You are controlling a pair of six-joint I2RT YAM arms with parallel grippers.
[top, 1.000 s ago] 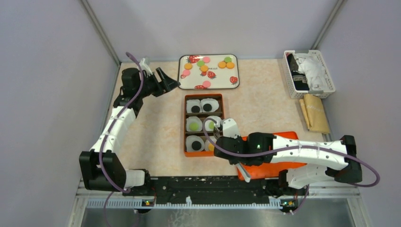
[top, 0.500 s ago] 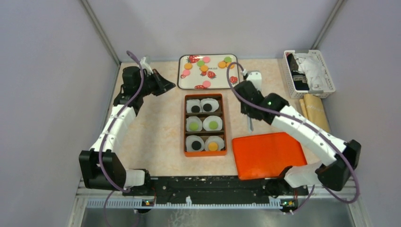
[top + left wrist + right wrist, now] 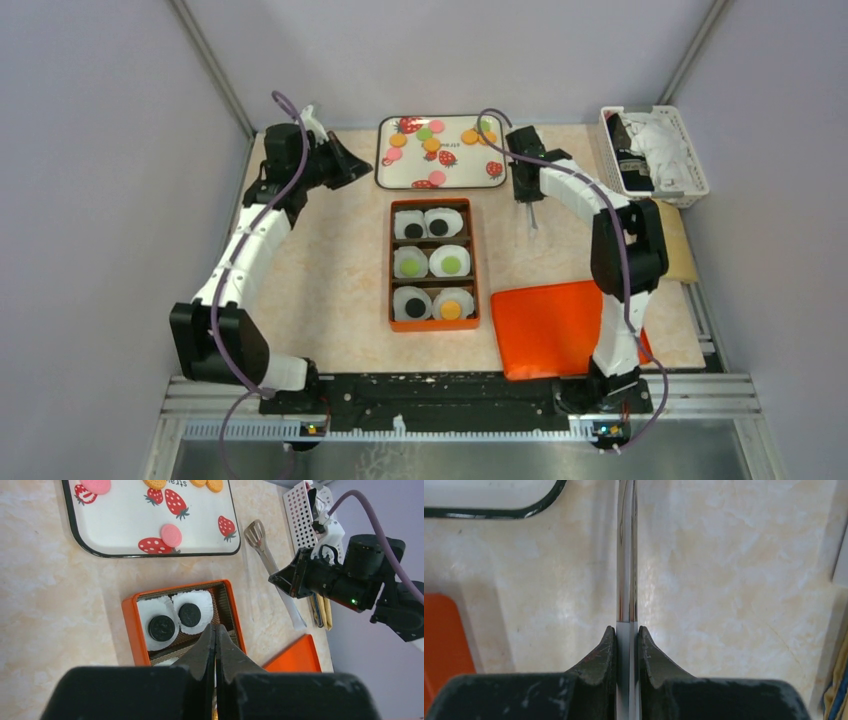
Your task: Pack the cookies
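Six cookies are seen packed in the box, many more are left on the tray, the lid is not yet fitted; the left gripper is closed and empty beside the tray, and tongs are clamped in the right gripper

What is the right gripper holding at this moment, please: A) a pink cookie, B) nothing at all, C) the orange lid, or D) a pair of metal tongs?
D: its own wrist view shows the right gripper shut on the shiny handle of the metal tongs.
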